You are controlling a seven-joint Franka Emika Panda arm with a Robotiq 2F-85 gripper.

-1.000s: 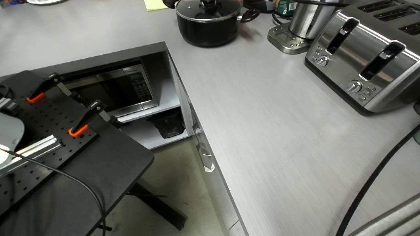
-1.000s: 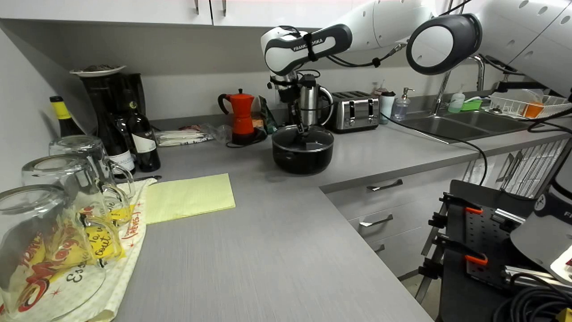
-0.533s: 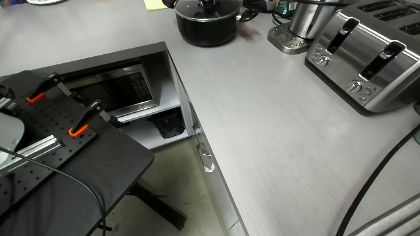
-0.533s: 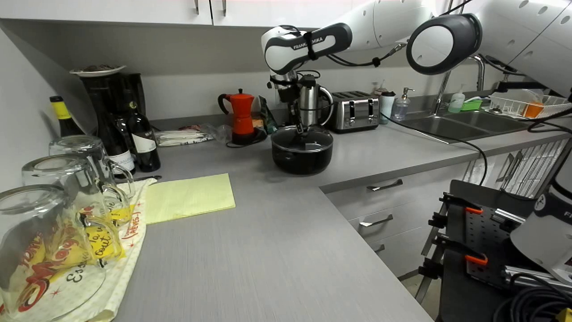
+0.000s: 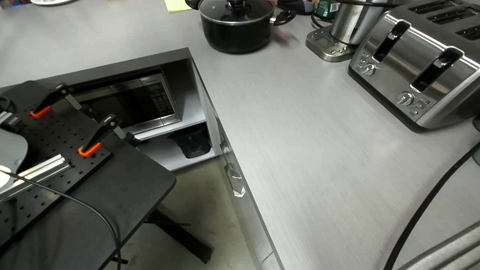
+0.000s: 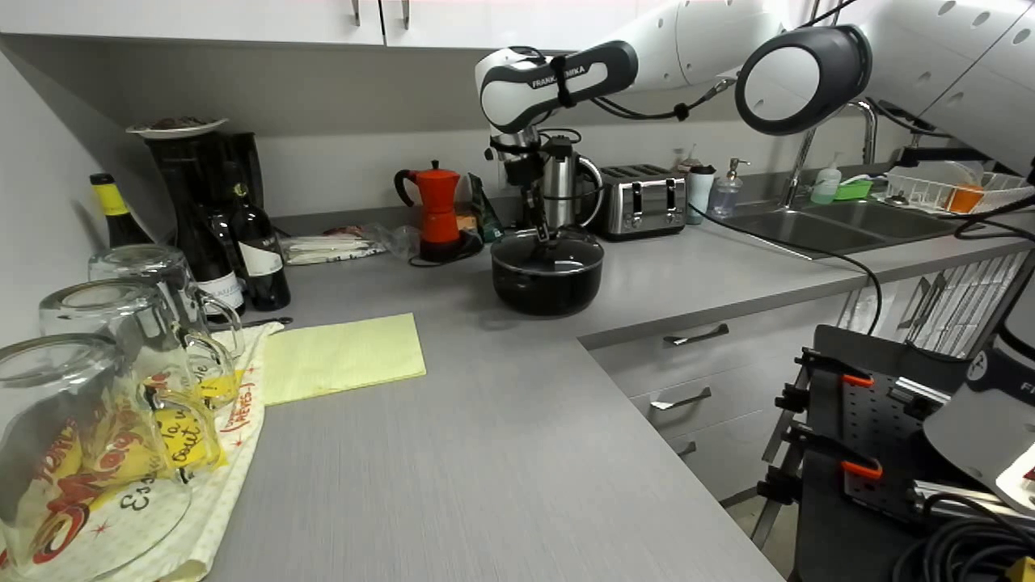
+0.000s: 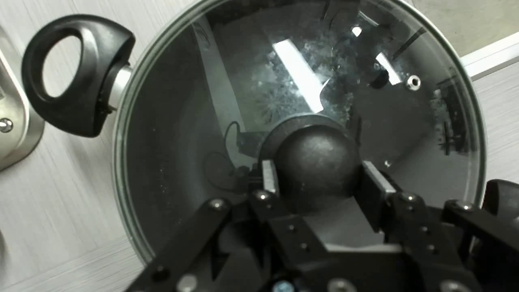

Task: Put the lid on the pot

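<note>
The clear glass lid (image 5: 219, 14) lies level on the rim of the black pot (image 5: 236, 35), which stands on the counter. The lid (image 6: 578, 255) and pot (image 6: 547, 293) also show in an exterior view, below my gripper (image 6: 543, 233). In the wrist view the lid (image 7: 182, 121) fills the middle, with its round black knob (image 7: 318, 154) between the fingers of my gripper (image 7: 320, 176). Both finger pads appear to touch the knob's sides, so the gripper is shut on it. A handle of the pot (image 7: 89, 81) shows at the upper left. The knob's lower part is hidden.
A steel kettle (image 6: 559, 190) and a silver toaster (image 6: 644, 202) stand behind and beside the pot. A red moka pot (image 6: 439, 206) stands at the back. A yellow cloth (image 6: 344, 356) lies in front. The counter's inner corner edge (image 5: 187, 50) is near the pot.
The pot and lid shifted very slightly to the left between the oldest frames and half a second ago. The arm has barely moved; the fingers stay at the knob.
</note>
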